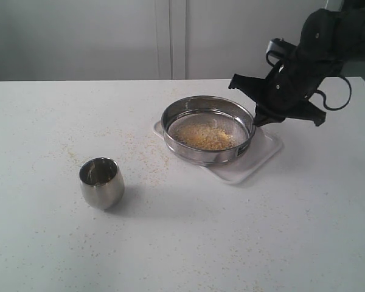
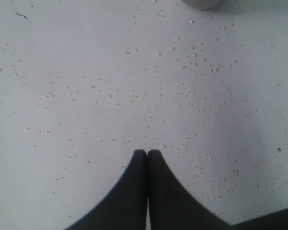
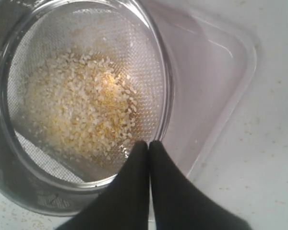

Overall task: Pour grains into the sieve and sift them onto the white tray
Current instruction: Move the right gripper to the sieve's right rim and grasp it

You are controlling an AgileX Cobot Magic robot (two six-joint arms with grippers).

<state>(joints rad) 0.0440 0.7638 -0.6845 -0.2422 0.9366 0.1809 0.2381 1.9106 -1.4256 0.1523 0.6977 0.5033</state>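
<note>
One relation governs sifting: the sieve [image 1: 201, 156], holding the grains [image 1: 207, 137] on the white tray [image 1: 263, 156] toward the far right corner of the desk [image 1: 243, 237], lies at your right pincer [image 3: 148, 144], pressed together over its rim; grip unconfirmed.

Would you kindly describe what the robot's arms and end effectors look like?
The left end effector and right end effector have matte black fingers tapering in a curve to narrow rounded tips. The right arm is bulky and black with looping black cables. No markings show.
</note>
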